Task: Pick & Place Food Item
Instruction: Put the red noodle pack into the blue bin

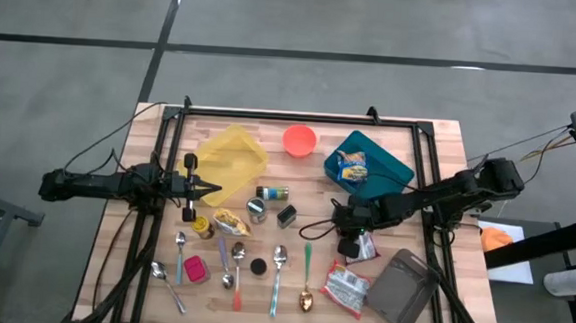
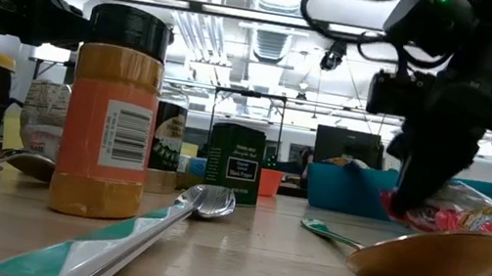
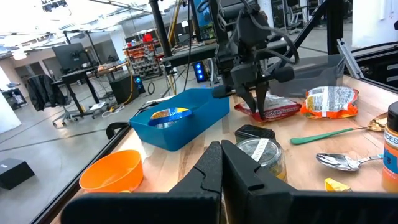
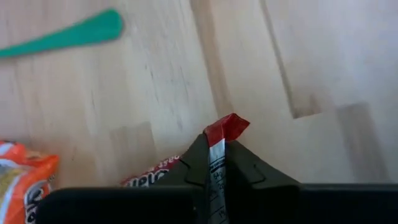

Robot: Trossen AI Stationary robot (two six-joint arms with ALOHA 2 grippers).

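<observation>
Lying on the wooden table (image 1: 440, 141) right of centre, the red snack packet (image 1: 365, 248) has one edge pinched between the fingers of the right gripper (image 1: 348, 247) — the right wrist view shows its red corner (image 4: 225, 127) poking up between the two fully closed fingers (image 4: 252, 168). In the left wrist view the packet (image 3: 273, 111) rests on the wood under that gripper (image 3: 258, 106). Just beside it lies an orange-and-white packet (image 1: 344, 288), with a grey container (image 1: 403, 287) to its right. A teal bin (image 1: 393, 166) holding a blue-and-yellow bag (image 1: 352, 166) sits behind them. The green-handled spoon (image 1: 306, 273) lies left of the packets. The left gripper (image 1: 211, 189) waits near the yellow container (image 1: 230, 155) — its fingers pressed together on nothing.
</observation>
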